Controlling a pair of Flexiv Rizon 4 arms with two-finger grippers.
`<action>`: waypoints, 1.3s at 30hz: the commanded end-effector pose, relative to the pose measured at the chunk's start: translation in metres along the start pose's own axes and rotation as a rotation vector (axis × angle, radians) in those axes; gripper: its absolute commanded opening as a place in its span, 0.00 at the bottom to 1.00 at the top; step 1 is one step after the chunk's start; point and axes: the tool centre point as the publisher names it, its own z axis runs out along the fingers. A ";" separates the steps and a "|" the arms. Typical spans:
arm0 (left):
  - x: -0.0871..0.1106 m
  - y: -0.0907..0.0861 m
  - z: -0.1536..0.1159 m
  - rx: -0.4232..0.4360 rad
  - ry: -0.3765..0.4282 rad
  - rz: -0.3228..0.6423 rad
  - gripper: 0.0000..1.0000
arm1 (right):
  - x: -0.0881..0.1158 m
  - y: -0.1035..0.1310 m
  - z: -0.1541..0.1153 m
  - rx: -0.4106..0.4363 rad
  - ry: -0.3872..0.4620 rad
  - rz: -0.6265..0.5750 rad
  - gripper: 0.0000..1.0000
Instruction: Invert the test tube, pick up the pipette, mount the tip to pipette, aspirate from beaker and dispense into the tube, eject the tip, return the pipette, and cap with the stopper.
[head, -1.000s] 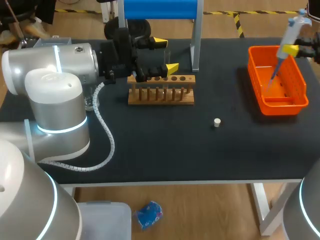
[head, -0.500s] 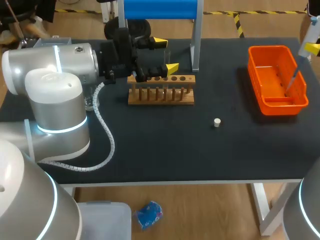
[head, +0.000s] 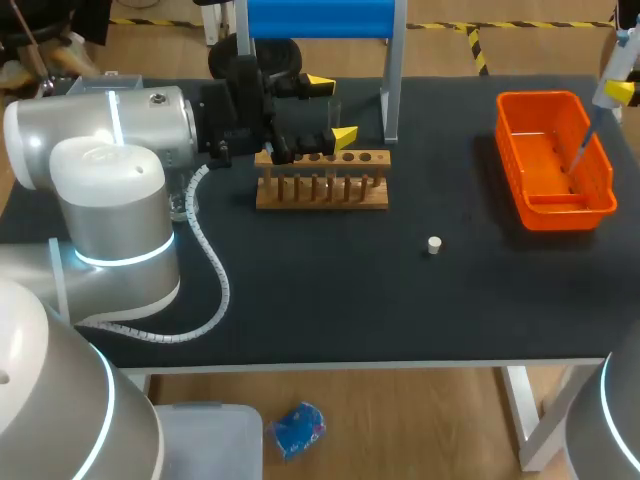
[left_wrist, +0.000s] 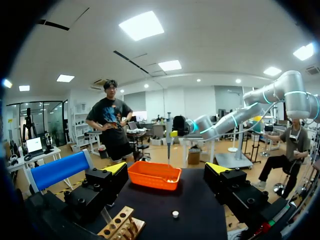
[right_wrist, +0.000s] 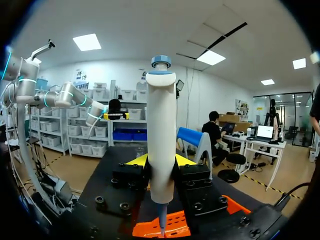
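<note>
My right gripper (head: 622, 90) is at the table's far right edge, shut on a white pipette (right_wrist: 161, 145) with a blue cap. The pipette's thin lower end (head: 582, 150) hangs over the right side of the orange basket (head: 530, 195). In the right wrist view that basket (right_wrist: 175, 226) lies under the pipette's point. My left gripper (head: 333, 108) stands open just behind the wooden test tube rack (head: 322, 190), with a faint clear glass thing standing in the rack. A small white stopper (head: 433, 244) lies on the black table, ahead of the left gripper (left_wrist: 166, 169).
A blue stand (head: 320, 20) with metal legs rises at the back middle, close behind the left gripper. A white coiled cable (head: 215, 270) trails from my left arm onto the table. The rack (left_wrist: 120, 227) sits under the left fingers.
My right arm has carried the pipette from above the basket's middle out to its right side, near the table's edge. The left arm has not moved.
</note>
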 end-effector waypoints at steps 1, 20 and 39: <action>0.000 0.001 0.001 0.004 -0.003 0.001 1.00 | -0.006 -0.001 -0.001 -0.001 0.039 0.001 0.00; -0.021 -0.027 0.020 -0.124 -0.032 0.005 1.00 | -0.006 -0.001 -0.001 -0.001 0.039 0.001 0.00; -0.031 -0.084 0.162 -0.291 0.141 -0.005 1.00 | -0.006 -0.001 -0.001 -0.001 0.039 0.001 0.00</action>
